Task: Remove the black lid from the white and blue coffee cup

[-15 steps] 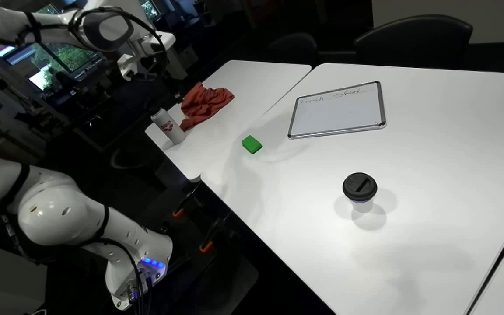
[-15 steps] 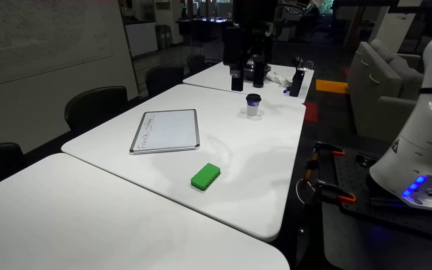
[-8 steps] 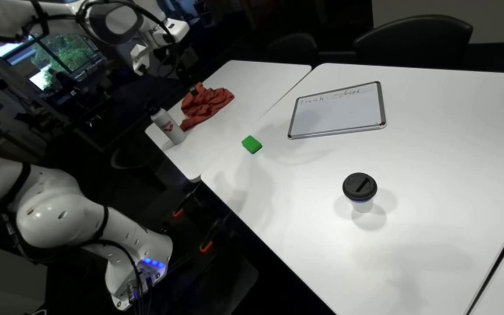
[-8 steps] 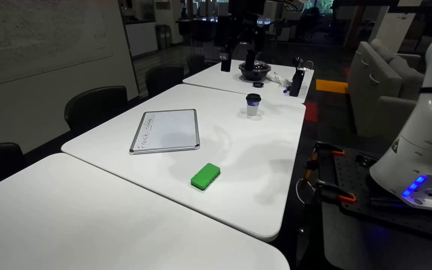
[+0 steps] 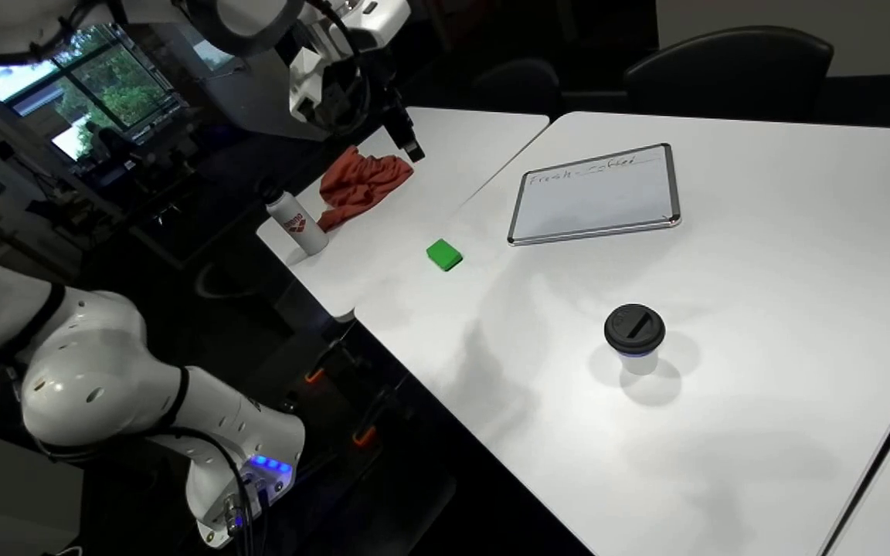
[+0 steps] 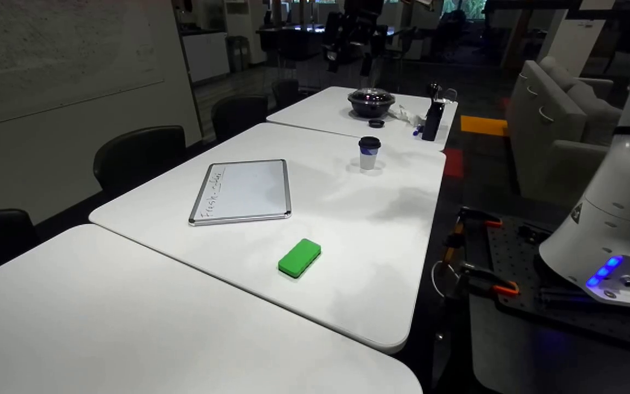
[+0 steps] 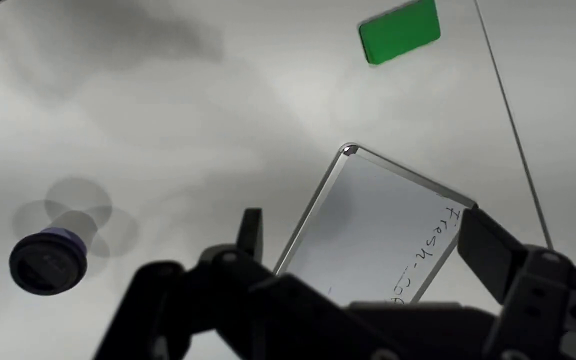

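In an exterior view, can see only a little of the white and blue coffee cup (image 5: 640,364) below the black lid (image 5: 634,329); can't see inside. In the wrist view, can't see all of the whiteboard (image 7: 368,220) or its handwriting (image 7: 421,256) past the gripper (image 7: 366,242), cut off by the bottom edge; can't see one corner of the green block (image 7: 400,32) beyond the top. In both exterior views, can follow the arm (image 5: 120,378) only to the edges. In an exterior view, make out perhaps one finger (image 5: 405,137).
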